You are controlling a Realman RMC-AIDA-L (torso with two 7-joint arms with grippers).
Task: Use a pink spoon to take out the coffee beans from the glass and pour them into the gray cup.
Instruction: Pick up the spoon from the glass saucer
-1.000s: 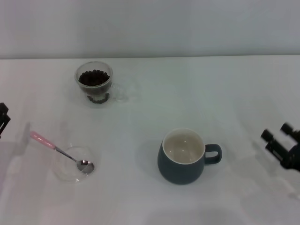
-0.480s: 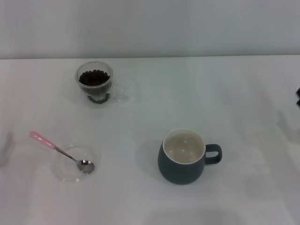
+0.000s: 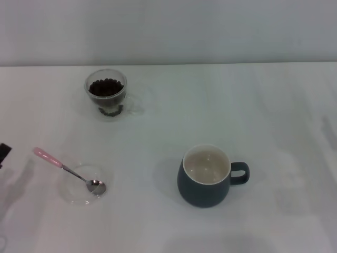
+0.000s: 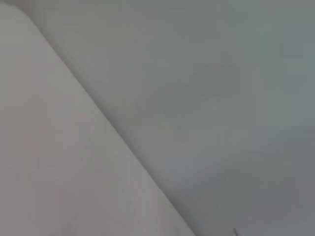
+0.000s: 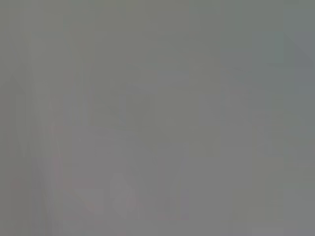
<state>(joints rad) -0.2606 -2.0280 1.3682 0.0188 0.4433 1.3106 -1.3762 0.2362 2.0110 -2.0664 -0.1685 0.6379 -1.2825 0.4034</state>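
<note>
Since half a second ago, a dark tip of the left gripper (image 3: 3, 153) has come back in at the head view's left edge; whether it is spread I cannot tell. Just to its right, not touching, lies the pale-pink-handled metal teaspoon (image 3: 64, 168), bowl resting in a shallow clear glass dish (image 3: 79, 187). Coffee beans (image 3: 106, 87) fill the small clear glass (image 3: 106, 94) farther back. Rounded blue-gray mug (image 3: 205, 176) stands well right. Right gripper is out of sight.

shiny metal pink spoon (image 3: 68, 171), clear glass (image 3: 107, 93), glossy gray cup (image 3: 205, 176)
</note>
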